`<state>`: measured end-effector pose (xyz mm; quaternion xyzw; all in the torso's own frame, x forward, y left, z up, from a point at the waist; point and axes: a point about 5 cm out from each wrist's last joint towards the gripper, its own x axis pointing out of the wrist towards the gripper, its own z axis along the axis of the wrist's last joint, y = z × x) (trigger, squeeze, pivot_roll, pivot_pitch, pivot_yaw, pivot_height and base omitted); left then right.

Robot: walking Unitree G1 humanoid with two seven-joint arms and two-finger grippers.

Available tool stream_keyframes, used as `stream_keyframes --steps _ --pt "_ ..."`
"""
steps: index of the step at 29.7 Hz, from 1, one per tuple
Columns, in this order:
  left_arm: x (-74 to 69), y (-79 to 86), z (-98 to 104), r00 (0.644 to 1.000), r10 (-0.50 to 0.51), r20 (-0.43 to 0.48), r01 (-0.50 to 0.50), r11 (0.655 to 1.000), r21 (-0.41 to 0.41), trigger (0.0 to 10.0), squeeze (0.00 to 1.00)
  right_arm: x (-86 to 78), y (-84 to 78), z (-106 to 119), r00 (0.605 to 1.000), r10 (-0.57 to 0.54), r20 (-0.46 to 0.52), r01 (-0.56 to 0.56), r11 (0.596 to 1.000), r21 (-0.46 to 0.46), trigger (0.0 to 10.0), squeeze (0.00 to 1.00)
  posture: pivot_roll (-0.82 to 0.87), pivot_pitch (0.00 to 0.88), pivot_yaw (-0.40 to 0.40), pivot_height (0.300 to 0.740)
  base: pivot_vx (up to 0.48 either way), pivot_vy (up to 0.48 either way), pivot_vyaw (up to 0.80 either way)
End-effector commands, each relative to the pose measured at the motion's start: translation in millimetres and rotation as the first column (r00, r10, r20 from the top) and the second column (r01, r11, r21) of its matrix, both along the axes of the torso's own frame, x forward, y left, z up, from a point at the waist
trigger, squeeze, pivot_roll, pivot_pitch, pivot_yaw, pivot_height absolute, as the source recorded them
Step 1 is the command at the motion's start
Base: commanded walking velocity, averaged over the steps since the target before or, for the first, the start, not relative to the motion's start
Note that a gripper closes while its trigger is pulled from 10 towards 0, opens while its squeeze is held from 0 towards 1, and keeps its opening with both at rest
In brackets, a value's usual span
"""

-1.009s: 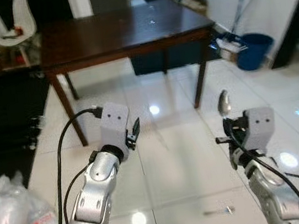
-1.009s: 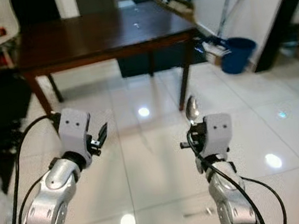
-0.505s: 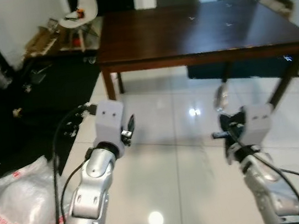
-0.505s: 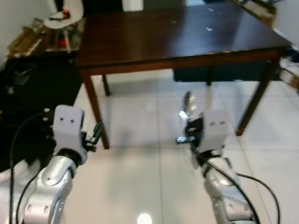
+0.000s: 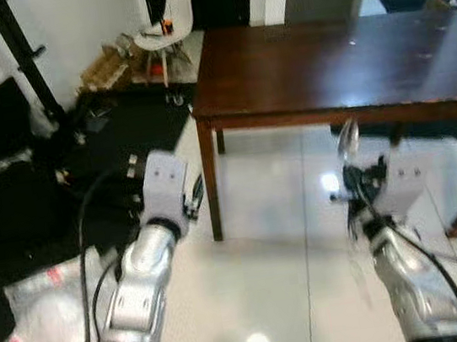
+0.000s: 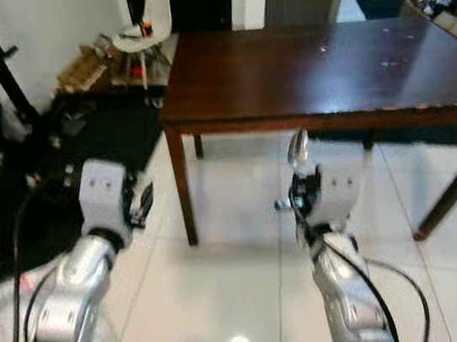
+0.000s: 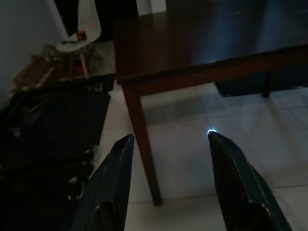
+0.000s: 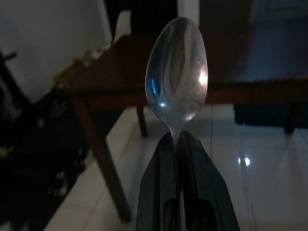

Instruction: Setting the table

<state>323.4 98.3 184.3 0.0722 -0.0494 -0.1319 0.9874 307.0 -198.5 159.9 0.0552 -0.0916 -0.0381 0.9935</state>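
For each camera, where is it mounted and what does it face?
Left and right eye views: on the head, facing forward and down at the table; both arms show.
Left wrist view: along the open left gripper, toward the table leg.
Right wrist view: along the right gripper clamping the spoon.
All share the table.

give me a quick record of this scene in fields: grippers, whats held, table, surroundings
right gripper: right gripper shut on the neck of a spoon, bowl pointing up and toward the table
left gripper: left gripper open, holding nothing, raised beside the right arm
table: dark wooden table ahead of the robot, nothing set on the near part
floor: glossy white tile floor between robot and table
surroundings: white chair behind the table's left corner; plastic bag on the floor at the robot's left
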Motion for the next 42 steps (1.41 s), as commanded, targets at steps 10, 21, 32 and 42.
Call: stream_keyframes --steps 10,21,32,42 --pt "0.6 0.0 -3.7 1.0 -0.013 -0.009 0.013 1.0 0.002 10.0 0.0 0.5 0.2 -2.2 1.0 -0.011 -0.001 0.011 1.0 0.028 10.0 0.0 -0.09 0.0 0.07 0.74 0.472 0.0 -0.47" --pt "0.5 -2.4 -4.2 1.0 -0.022 -0.005 0.022 1.0 0.0 10.0 0.0 1.0 -0.2 -2.6 1.0 -0.013 -0.004 0.013 1.0 0.018 10.0 0.0 -0.09 0.0 0.069 0.74 0.472 0.0 -0.1" --pt "0.4 -3.4 -4.2 1.0 -0.023 -0.004 0.023 1.0 -0.002 10.0 0.0 1.6 0.5 -2.3 1.0 -0.006 -0.004 0.006 1.0 0.007 10.0 0.0 -0.09 0.0 0.069 0.74 0.472 0.0 0.0" --pt "-0.1 -2.9 -4.5 1.0 -0.021 -0.005 0.021 1.0 -0.003 10.0 0.0 1.5 4.2 -1.6 1.0 0.017 -0.002 -0.018 1.0 -0.007 10.0 0.0 -0.09 0.0 0.067 0.74 0.472 0.0 0.0"
